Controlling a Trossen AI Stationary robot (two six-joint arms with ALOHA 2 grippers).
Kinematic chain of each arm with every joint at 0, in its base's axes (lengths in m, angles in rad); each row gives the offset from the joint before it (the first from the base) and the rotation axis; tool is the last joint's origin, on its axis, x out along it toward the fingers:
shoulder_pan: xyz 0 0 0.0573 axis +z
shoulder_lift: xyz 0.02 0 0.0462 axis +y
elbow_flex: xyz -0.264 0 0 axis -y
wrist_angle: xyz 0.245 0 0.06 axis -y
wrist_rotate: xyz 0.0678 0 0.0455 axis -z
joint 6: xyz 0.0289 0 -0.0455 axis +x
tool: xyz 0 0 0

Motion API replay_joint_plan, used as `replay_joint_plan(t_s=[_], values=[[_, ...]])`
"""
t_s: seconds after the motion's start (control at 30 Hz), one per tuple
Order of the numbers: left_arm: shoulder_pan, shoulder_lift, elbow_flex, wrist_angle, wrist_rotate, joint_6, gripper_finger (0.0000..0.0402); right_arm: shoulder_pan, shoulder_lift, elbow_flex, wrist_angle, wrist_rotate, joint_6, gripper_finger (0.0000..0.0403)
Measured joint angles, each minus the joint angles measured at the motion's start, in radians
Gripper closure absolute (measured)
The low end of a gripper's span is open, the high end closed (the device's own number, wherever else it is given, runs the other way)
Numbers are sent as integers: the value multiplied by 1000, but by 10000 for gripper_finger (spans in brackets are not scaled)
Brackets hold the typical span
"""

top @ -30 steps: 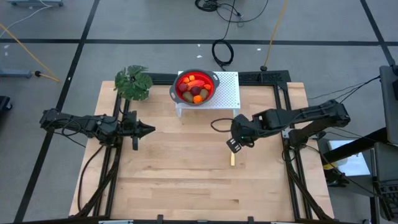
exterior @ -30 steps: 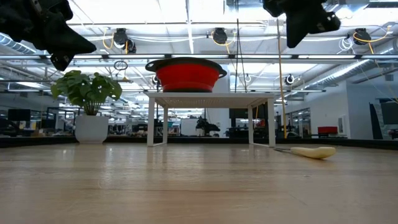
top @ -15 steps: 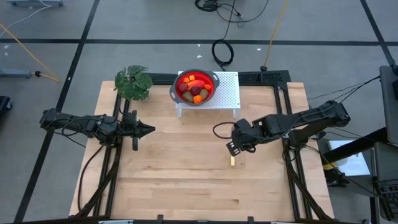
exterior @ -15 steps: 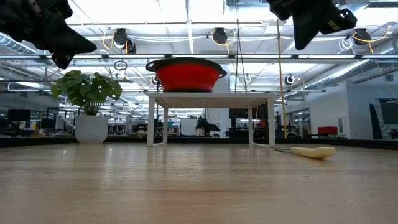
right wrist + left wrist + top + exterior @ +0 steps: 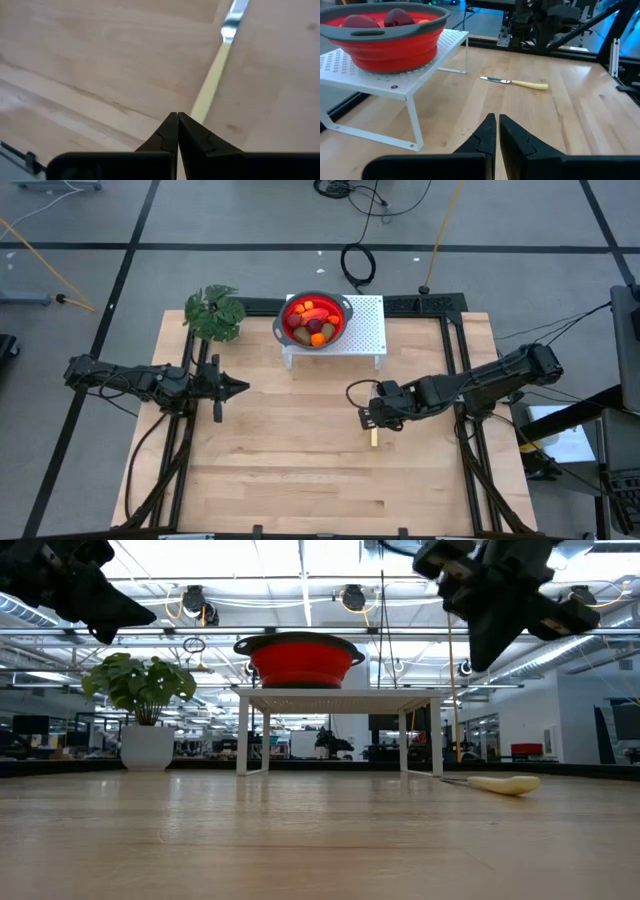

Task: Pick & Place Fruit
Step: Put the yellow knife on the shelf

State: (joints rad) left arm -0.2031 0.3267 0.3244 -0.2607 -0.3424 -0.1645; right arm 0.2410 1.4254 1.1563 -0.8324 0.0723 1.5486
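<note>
The fruit (image 5: 314, 321) lies heaped in a red colander (image 5: 335, 330) with a grey rim, and the colander stands on a small white perforated rack (image 5: 368, 325) at the twelve o'clock edge of the wooden table (image 5: 300, 470); orange, dark-red and brownish pieces show among the pile, and two dark-red ones peek over the rim in the left wrist view. A leafy green potted plant (image 5: 213, 312) stands at about ten o'clock from the table's middle, just beside the rack's side of the table edge. The right gripper (image 5: 368, 418) hangs above the board at roughly three o'clock from the centre, its jaws clenched together on nothing, directly over a slim knife (image 5: 374, 436) with a pale yellow handle that lies flat on the wood; in the right wrist view the closed fingertips point down at that handle with the steel blade stretching away beyond. In the low view this gripper is raised clear of the tabletop. The left gripper (image 5: 240, 389) waits at nine o'clock, well apart from the rack, jaws likewise clenched and empty, pointing towards the table's middle.
</note>
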Motion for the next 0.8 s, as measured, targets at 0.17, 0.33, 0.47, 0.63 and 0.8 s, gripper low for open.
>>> replay_joint_plan(t_s=[0.17, 0.33, 0.47, 0.63, 0.8], values=[[0, 0, 0, 0, 0, 11, 382, 20, 0, -72, 82, -22, 134, 402], [0, 0, 0, 0, 0, 62, 382, 62, 38, -80, 69, 6, 247, 402], [0, 0, 0, 0, 0, 85, 382, 77, 104, -67, 80, 6, 283, 403], [0, 0, 0, 0, 0, 92, 382, 77, 157, -67, 79, 51, 302, 403], [0, 0, 0, -1, 0, 92, 382, 61, 174, -67, 91, 60, 309, 403]])
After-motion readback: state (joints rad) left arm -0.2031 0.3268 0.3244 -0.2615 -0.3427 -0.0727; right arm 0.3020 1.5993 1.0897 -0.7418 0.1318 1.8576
